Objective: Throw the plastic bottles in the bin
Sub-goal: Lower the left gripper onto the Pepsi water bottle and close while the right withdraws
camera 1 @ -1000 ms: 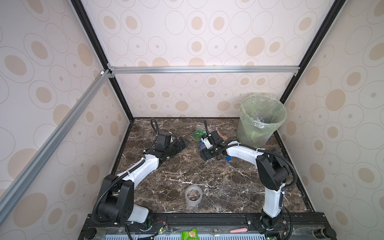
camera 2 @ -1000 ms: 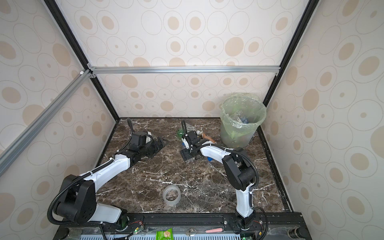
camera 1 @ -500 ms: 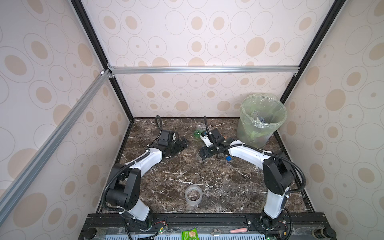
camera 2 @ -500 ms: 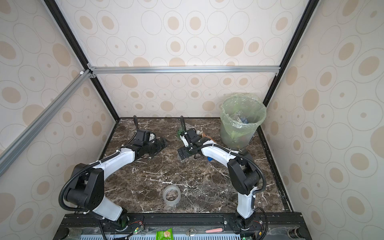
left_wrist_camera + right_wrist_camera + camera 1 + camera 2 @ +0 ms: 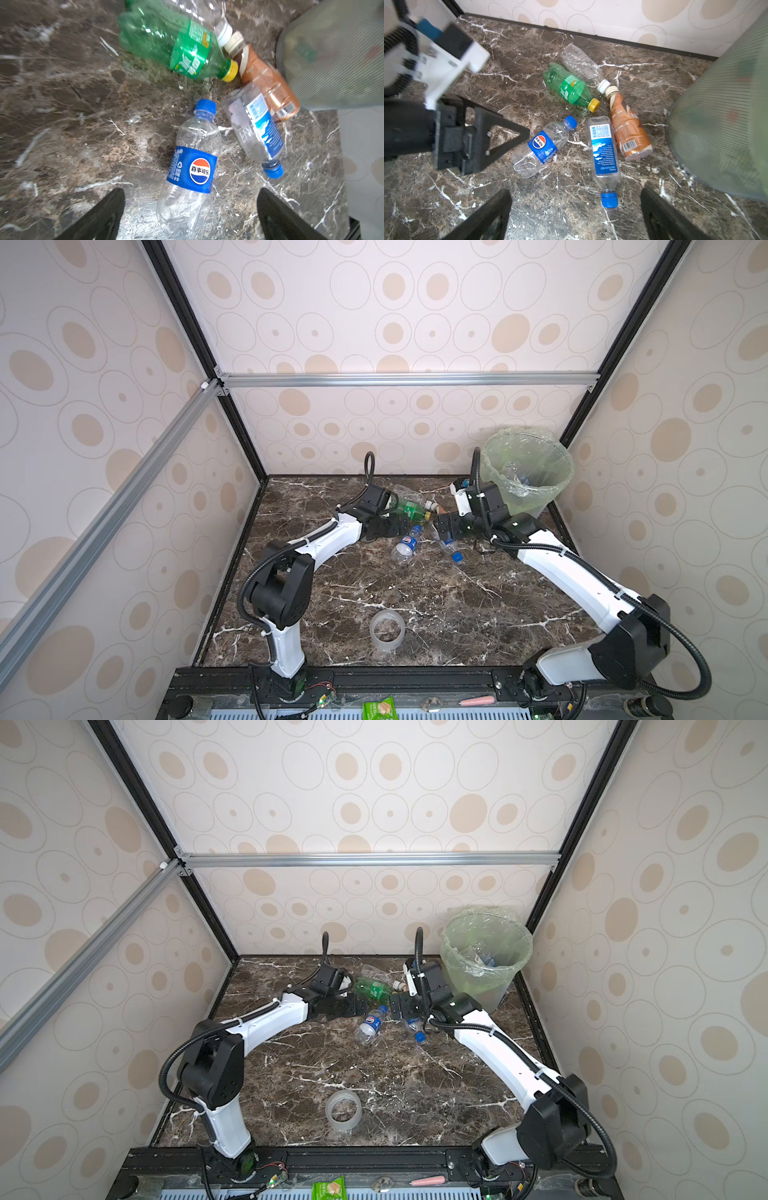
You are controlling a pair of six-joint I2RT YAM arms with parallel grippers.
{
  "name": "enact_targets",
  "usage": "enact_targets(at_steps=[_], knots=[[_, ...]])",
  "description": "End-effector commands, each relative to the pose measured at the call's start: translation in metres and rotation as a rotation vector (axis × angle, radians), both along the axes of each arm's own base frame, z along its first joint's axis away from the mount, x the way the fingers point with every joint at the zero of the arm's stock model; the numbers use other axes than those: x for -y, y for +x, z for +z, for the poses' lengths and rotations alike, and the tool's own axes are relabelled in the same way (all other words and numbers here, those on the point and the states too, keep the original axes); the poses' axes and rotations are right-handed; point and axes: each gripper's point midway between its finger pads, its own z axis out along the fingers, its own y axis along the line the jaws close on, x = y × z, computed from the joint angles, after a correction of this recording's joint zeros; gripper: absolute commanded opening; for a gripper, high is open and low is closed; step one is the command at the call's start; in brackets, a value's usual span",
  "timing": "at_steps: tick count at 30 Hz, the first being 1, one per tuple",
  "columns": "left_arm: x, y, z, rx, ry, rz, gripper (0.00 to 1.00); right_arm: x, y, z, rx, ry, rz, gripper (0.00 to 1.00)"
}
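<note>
Counter (image 5: 374, 593) dark marble, walled on three sides. Bin (image 5: 540, 497) upright at 1 o'clock corner, green-lined, some clear bottles (image 5: 517, 477) already inside. Left arm (image 5: 328, 537) reaching in from 8 o'clock, left jaws wide apart, clamping nothing, one tip just beside Pepsi-label bottle (image 5: 542, 145). Right arm (image 5: 561, 568) reaching in from 4 o'clock, right jaws also spread, empty, near blue-label water bottle (image 5: 603, 153). Five loose bottles on their sides near 12 o'clock, at 9 o'clock of bin: those two, brown bottle (image 5: 627, 126) just beside bin, green yellow-capped bottle (image 5: 569, 89), clear white-capped bottle (image 5: 581, 64) farthest back. Tape roll (image 5: 387, 630) alone at 6 o'clock, well apart.
</note>
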Motion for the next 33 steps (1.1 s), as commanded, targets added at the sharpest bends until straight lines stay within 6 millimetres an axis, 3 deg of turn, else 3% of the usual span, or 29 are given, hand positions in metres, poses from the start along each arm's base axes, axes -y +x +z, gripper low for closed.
enact_targets(at_steps=[1, 6, 15, 26, 33], knots=[[0.0, -0.006, -0.01, -0.01, 0.099, -0.05, 0.99, 0.024, -0.005, -0.001, -0.024, 0.02, -0.075, 1.0], [0.004, -0.007, -0.029, -0.026, 0.174, -0.074, 0.99, 0.043, -0.007, 0.005, -0.02, 0.08, -0.119, 1.0], [0.006, -0.014, -0.059, -0.044, 0.267, -0.114, 0.94, 0.042, -0.007, -0.005, -0.036, 0.099, -0.121, 1.0], [0.006, -0.024, -0.07, -0.065, 0.243, -0.124, 0.65, 0.04, -0.008, -0.001, -0.028, 0.117, -0.116, 1.0], [0.009, -0.035, -0.063, -0.056, 0.173, -0.131, 0.62, 0.036, -0.01, -0.004, -0.044, 0.142, -0.106, 1.0]])
